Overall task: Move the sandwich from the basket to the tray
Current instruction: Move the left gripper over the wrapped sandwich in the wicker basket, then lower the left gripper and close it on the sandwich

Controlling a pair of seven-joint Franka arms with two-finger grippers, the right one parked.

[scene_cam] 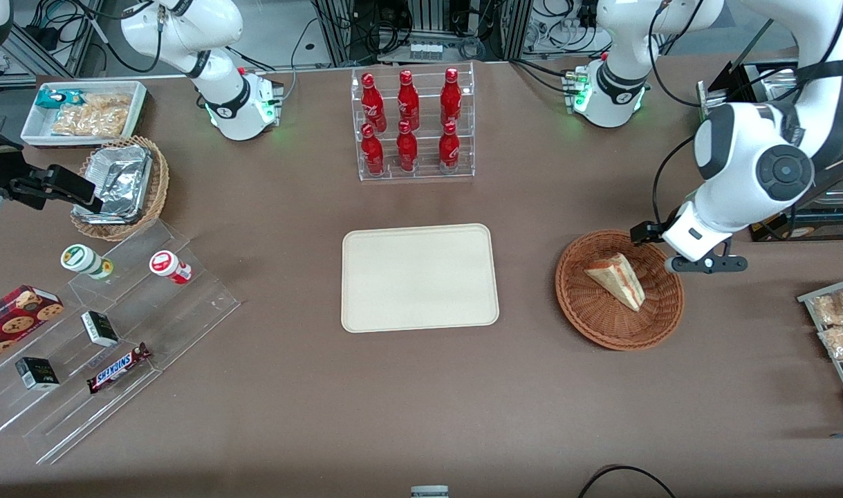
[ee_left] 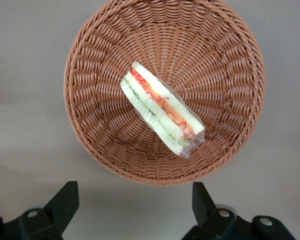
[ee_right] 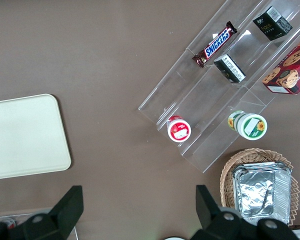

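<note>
A wedge sandwich point(scene_cam: 618, 279) point(ee_left: 161, 113) in clear wrap lies in the round reddish-brown wicker basket point(scene_cam: 581, 308) point(ee_left: 97, 55), its red and green filling edge facing up in the left wrist view. My left gripper point(scene_cam: 705, 264) point(ee_left: 134, 192) hangs above the table just outside the basket's rim, on the side toward the working arm's end. It is open wide and holds nothing. The cream tray point(scene_cam: 419, 277) point(ee_right: 25, 135) lies bare at the table's middle, beside the basket.
A clear rack of red bottles point(scene_cam: 413, 124) stands farther from the front camera than the tray. Packets on a wire rack point(scene_cam: 839, 325) sit at the working arm's end. A clear stepped display with snacks point(scene_cam: 110, 346), a foil-container basket point(scene_cam: 120, 187) and a white bin point(scene_cam: 86, 112) lie toward the parked arm's end.
</note>
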